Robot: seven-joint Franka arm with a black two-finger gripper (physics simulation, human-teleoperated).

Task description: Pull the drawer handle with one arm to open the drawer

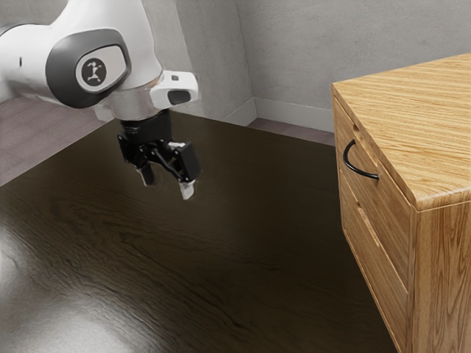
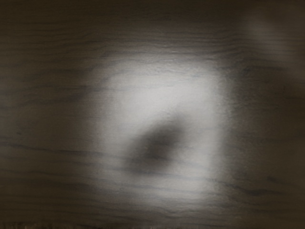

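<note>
A light wooden cabinet stands at the exterior view's right. Its top drawer carries a black curved handle on the front facing the arm. The drawer front sits flush with the cabinet. My gripper hangs above the dark table at the exterior view's left, far from the handle, pointing down. Its fingers stand apart with nothing between them. In the wrist view the dark wood table lies below the hand, with a bright patch and a shadow on it.
The dark wooden table spreads between the arm and the cabinet. A lower drawer sits under the top one. Grey walls and a white skirting close the back.
</note>
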